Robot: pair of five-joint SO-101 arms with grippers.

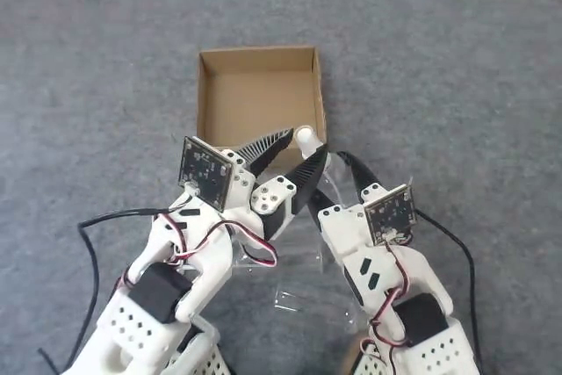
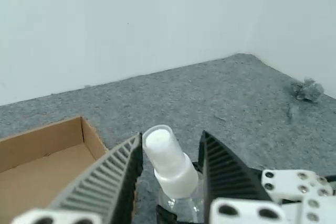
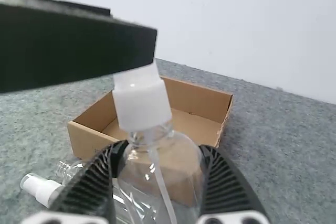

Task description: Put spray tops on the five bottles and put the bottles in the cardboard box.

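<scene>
At 12 o'clock on desk [image 1: 457,85], high view: box [image 1: 205,98], cardboard, open-topped, walls upright.

At box's 5 o'clock corner: bottle [image 3: 176,166], clear, upright, thin tube inside. Body clamped between both fingers of right tool [image 3: 163,150]. Right arm entering from 5 o'clock.

On bottle neck: spray top [image 2: 169,163], white, cylindrical.

Astride spray top: left tool [image 1: 307,140], jaws apart, one ribbed finger close at each side; unable to tell whether touching. Left arm entering from 7 o'clock.

On desk near box's outer wall, right wrist view: lying bottle [image 3: 67,169], clear, on its side. Beside it: white top [image 3: 38,187], also on its side; fit to lying bottle not discernible.
</scene>
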